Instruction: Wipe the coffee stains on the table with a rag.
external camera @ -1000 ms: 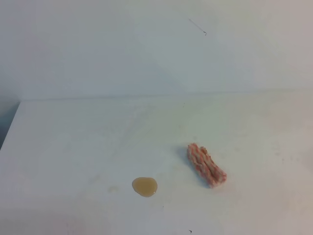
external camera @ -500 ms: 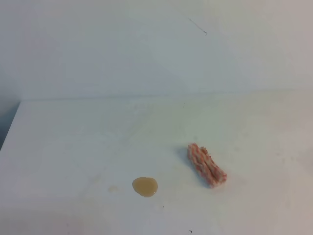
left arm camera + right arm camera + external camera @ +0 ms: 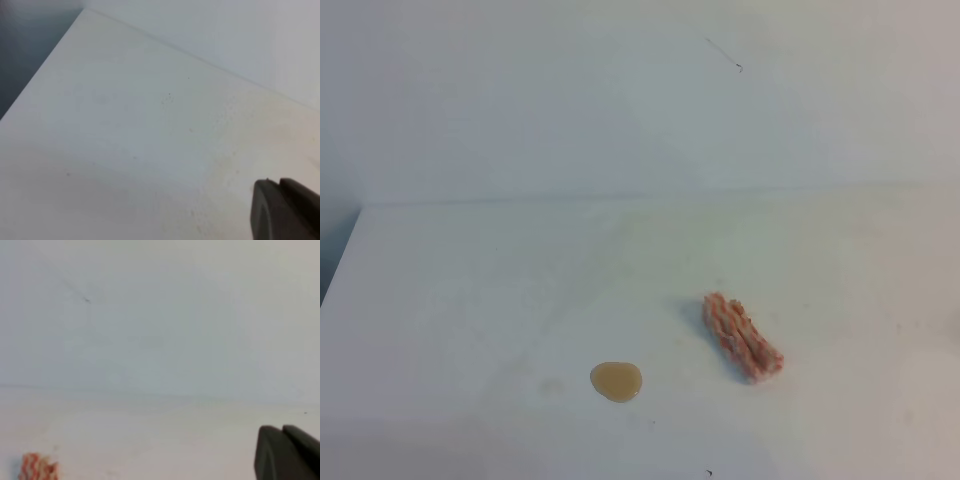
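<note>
Nothing started yet: rag (image 3: 742,337) lies untouched on the table (image 3: 470,290), right of the stain (image 3: 616,381), near but apart. Right gripper (image 3: 286,452) has its fingers closed on nothing, well back from the rag. Left gripper (image 3: 284,207) looks closed too, but only a corner shows, so can't tell. Next: right opens, drops onto rag, grips.

Only two things were seen lying on the table (image 3: 460,290): the rag (image 3: 742,337) right of centre and the coffee stains (image 3: 616,381) in front, to its left. A bare gap was left between them, wide enough for passage. The rag could be approached from every side; the wall (image 3: 620,100) bounded the far edge.
</note>
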### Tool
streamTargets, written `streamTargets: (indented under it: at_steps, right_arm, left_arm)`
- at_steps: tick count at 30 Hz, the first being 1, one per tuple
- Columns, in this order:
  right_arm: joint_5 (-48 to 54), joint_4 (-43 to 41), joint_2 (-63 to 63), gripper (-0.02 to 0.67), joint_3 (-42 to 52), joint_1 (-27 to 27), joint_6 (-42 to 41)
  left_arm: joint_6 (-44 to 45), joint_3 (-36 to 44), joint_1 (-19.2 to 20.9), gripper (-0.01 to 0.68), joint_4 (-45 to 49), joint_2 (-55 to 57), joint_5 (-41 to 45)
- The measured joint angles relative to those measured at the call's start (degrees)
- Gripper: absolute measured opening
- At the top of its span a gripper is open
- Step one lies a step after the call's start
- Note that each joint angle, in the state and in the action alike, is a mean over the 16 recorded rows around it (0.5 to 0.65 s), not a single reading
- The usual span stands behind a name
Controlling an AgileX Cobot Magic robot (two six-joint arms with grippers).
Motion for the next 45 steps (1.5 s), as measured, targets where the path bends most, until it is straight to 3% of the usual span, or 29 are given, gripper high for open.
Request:
streamTargets:
  at_steps: [13,26,35,45]
  right_arm:
    - [-0.4,2.1,14.7,-0.004,-2.2,10.1,0.3]
    - [-1.6,14.2,16.7,-0.004,-2.8,12.3,-0.8]
    - [10.7,14.8,23.7,-0.002,-9.0,12.3,-10.7]
    - [24.5,19.1,43.7,0.055,-24.3,12.3,-15.6]
  left_arm:
    - [0.0,0.0,0.0,-0.001,0.0,0.0,0.0]
    - [0.0,0.0,0.0,-0.001,0.0,0.0,0.0]
    - [0.0,0.0,0.0,-0.001,0.0,0.0,0.0]
    - [0.0,0.0,0.0,-0.001,0.0,0.0,0.0]
